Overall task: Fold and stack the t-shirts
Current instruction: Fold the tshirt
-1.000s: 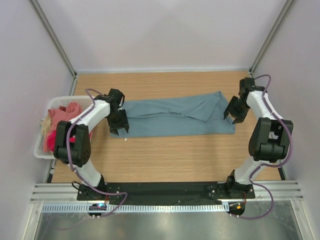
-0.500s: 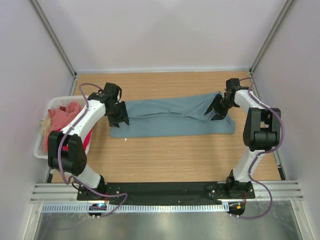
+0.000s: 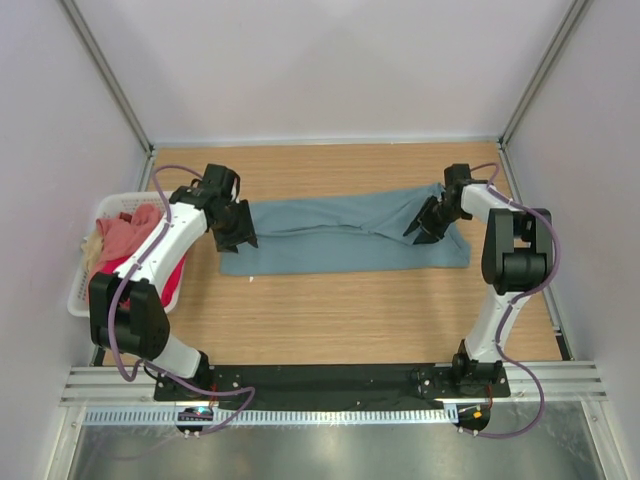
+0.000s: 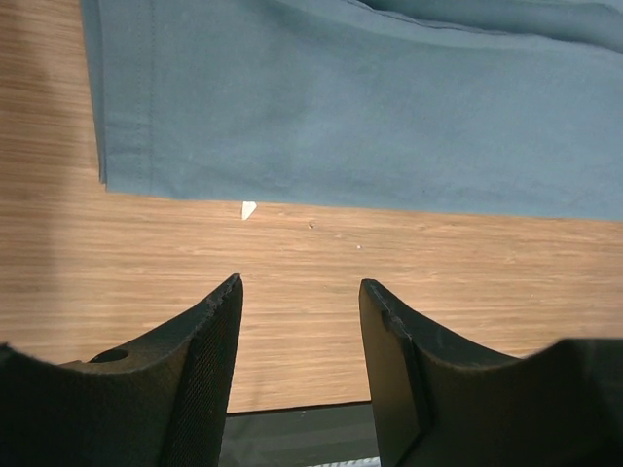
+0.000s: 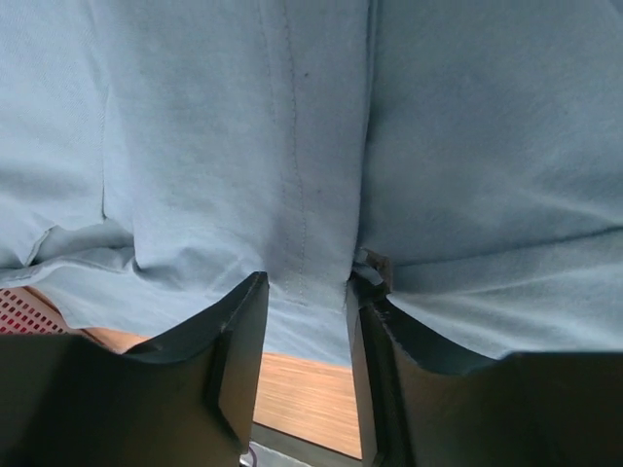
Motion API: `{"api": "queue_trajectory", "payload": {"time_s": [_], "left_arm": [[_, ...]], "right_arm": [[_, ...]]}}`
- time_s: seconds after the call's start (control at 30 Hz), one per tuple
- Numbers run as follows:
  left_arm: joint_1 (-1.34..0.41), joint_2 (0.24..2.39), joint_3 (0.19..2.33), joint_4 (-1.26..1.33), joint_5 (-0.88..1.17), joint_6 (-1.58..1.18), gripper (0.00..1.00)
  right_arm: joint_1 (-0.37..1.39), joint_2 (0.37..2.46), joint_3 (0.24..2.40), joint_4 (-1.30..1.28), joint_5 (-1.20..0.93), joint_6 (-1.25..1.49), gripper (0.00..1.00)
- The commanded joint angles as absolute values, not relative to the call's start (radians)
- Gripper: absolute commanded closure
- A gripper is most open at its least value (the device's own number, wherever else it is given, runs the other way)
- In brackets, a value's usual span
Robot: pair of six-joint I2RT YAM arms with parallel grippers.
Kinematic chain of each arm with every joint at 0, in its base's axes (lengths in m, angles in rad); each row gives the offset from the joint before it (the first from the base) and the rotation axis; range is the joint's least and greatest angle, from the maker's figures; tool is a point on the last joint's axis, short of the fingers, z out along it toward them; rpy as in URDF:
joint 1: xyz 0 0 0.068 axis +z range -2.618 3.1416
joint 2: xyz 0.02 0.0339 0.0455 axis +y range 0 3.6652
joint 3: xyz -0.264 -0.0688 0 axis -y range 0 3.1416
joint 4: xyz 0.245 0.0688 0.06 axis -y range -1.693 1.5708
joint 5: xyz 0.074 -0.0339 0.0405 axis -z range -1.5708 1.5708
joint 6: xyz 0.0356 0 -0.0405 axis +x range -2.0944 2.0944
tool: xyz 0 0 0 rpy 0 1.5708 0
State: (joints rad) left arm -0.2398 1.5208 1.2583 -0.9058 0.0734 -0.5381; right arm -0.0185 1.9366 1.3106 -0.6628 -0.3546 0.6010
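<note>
Right end effector (image 5: 307, 284) has swung onto the grey-teal t-shirt (image 3: 340, 235), straddling a seam, whether pinching I cannot tell; left end effector (image 4: 300, 287) hovers spread by the hem; folding seems next.

- A pale wooden bench (image 3: 330, 310), grain running left to right.
- Plain white walls (image 3: 320, 70) at the back and both sides.
- Metal posts (image 3: 105, 72) at the rear corners.
- A black plate (image 3: 330, 378) and a silver rail (image 3: 330, 415) along the near edge.
- Soft, even light.
</note>
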Motion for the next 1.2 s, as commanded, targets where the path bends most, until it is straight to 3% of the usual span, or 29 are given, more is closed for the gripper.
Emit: {"api": "queue_trajectory", "payload": {"time_s": [0.0,0.13,0.23,0.5,0.6,0.67,0.7,0.8,1.17], "left_arm": [[-0.238,1.512,1.298,-0.914,0.101,-0.532,0.47],[-0.238,1.517,1.307,-0.913,0.109,-0.538,0.47],[-0.236,1.517,1.316,-0.910,0.117,-0.543,0.47],[-0.236,1.526,1.322,-0.905,0.129,-0.546,0.47],[-0.238,1.535,1.319,-0.908,0.130,-0.545,0.46],[-0.236,1.546,1.328,-0.914,0.135,-0.545,0.46],[-0.238,1.549,1.331,-0.917,0.135,-0.545,0.46],[-0.236,1.542,1.328,-0.916,0.127,-0.546,0.46],[-0.239,1.545,1.301,-0.847,0.208,-0.532,0.46]], "right_arm": [[-0.012,1.945,1.315,-0.618,-0.370,0.614,0.58],[0.000,1.953,1.361,-0.615,-0.388,0.640,0.78],[0.000,1.947,1.393,-0.604,-0.402,0.670,0.83],[0.058,2.048,1.517,-0.452,-0.455,0.787,0.87],[0.089,2.155,1.662,-0.365,-0.523,0.811,0.82],[0.092,2.213,1.748,-0.373,-0.532,0.813,0.68],[0.091,2.223,1.816,-0.388,-0.541,0.805,0.56],[0.091,2.226,1.912,-0.477,-0.511,0.758,0.38],[0.087,2.134,1.918,-0.765,-0.272,0.468,0.35]]}}
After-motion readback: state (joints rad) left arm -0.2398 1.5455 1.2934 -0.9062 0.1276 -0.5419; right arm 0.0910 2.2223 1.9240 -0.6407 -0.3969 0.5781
